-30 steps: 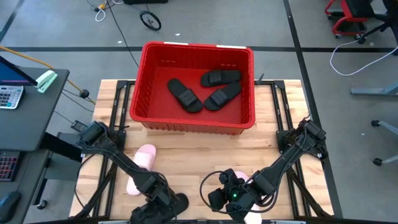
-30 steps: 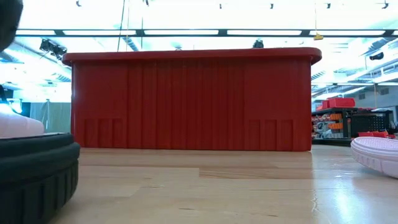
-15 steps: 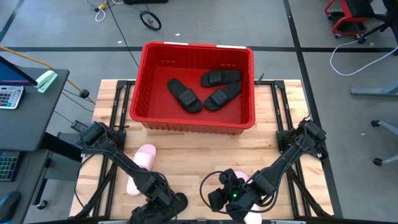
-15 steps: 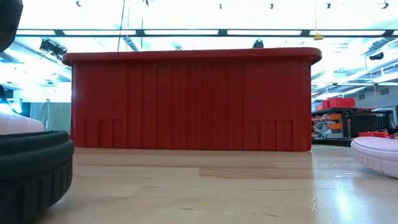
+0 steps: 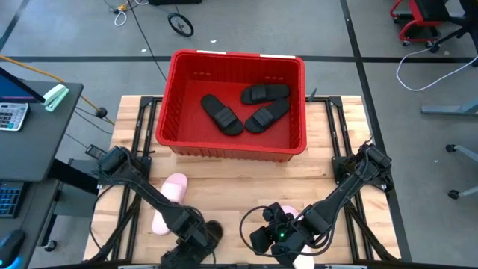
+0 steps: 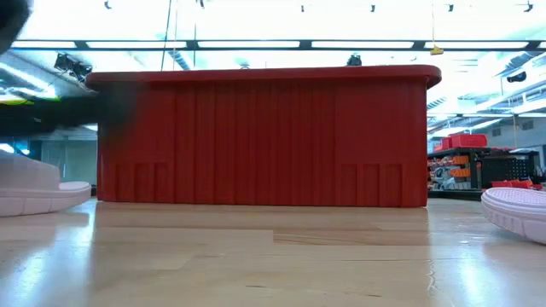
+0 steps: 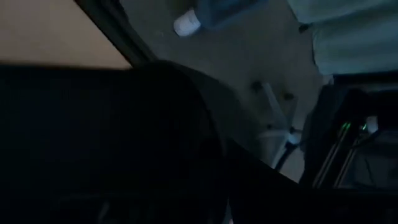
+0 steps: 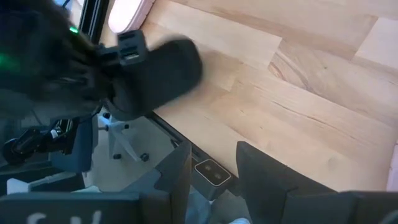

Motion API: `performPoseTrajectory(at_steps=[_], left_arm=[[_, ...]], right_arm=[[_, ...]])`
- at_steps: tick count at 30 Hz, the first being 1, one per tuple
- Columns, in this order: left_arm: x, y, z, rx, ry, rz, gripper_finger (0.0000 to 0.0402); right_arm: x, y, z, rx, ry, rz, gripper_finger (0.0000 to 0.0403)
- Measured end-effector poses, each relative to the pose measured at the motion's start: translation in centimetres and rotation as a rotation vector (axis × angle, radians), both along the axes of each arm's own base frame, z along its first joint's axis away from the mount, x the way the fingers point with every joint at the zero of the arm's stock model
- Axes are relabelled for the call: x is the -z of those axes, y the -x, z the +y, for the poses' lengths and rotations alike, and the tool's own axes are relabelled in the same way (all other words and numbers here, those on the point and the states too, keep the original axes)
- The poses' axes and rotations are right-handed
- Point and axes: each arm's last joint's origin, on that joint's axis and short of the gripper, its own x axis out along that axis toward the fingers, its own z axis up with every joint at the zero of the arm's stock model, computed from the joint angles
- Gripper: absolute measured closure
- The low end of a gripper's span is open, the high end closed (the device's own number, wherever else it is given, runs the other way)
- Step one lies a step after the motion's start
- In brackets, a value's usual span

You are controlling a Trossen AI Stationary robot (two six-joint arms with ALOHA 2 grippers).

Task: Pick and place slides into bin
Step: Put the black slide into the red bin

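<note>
Black slide (image 8: 155, 68) hangs lifted in left tool (image 5: 196, 243).

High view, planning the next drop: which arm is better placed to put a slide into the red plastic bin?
Left: the left end effector grips a black rubber slide aloft; the right end effector is empty.

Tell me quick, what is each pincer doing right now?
Left pincer: closed on a black slide, lifted off the table.
Right pincer: open, holding nothing.
</note>
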Motion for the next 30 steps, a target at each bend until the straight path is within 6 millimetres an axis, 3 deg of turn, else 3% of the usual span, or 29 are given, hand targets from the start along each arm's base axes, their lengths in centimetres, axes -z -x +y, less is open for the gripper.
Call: performPoseTrajectory(at_steps=[7, 13, 17, 19, 22, 27, 30], left_arm=[[-8.2, -1.1, 0.9, -0.235, 0.007, -0.013, 0.0387], [-18.0, -0.6, 3.8, -0.486, -0.033, -0.171, 0.0387], [-24.7, 0.7, 8.4, -0.771, -0.136, -0.343, 0.0387], [-28.4, 2.0, 11.4, -0.940, -0.131, -0.466, 0.0387], [-32.1, 3.9, 15.9, -1.203, -0.046, -0.694, 0.0387], [-35.3, 7.3, 23.4, -1.548, 0.016, -0.946, 0.0387], [-36.1, 8.7, 26.9, -1.717, 0.013, -1.033, 0.0387]], right_arm=[[-0.1, 0.2, 0.3, 0.025, -0.030, -0.001, 0.0269], [-1.1, 2.1, 1.6, -0.006, -0.042, -0.031, 0.0269], [-3.0, 4.0, 2.1, -0.003, 0.012, -0.134, 0.0269], [-3.9, 4.8, 2.0, 0.012, 0.033, -0.180, 0.0269], [-5.1, 5.4, 1.5, -0.006, 0.097, -0.235, 0.0269], [-6.4, 5.5, 0.4, -0.072, 0.193, -0.266, 0.0269], [-6.9, 5.1, -0.5, -0.073, 0.224, -0.274, 0.0269]])
